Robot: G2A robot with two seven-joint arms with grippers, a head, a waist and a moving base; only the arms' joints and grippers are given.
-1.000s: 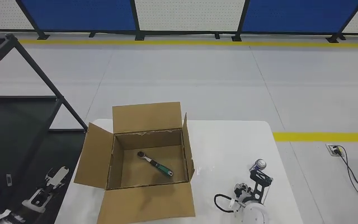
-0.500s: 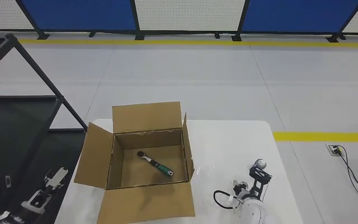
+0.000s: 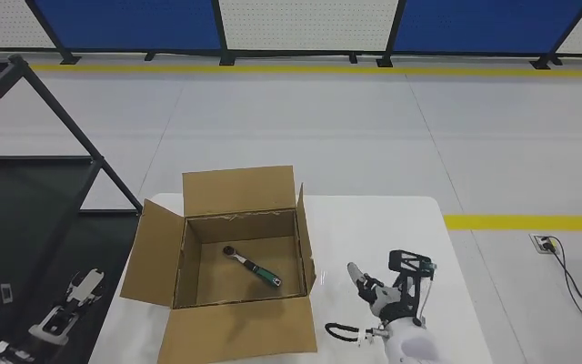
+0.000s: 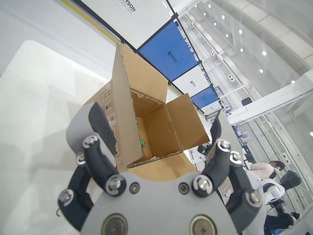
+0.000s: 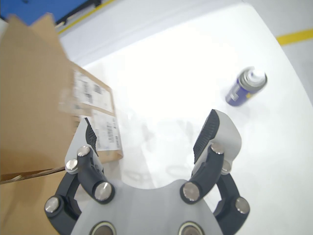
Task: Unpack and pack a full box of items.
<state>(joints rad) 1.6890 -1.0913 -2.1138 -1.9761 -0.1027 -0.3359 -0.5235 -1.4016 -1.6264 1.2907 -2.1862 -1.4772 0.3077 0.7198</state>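
Unpacking seems half done: the spray can (image 5: 244, 89) stands on the table (image 3: 373, 227) toward three o'clock, the ratchet (image 3: 253, 265) lies in the box (image 3: 241, 226) toward nine o'clock, and with the right gripper (image 5: 150, 121) and left gripper (image 4: 156, 116) both wide open and empty, the next move calls for reaching into the box.

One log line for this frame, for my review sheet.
box open, wrench inside | can on table, outside box | left gripper open, empty | right gripper open, empty, apart from can
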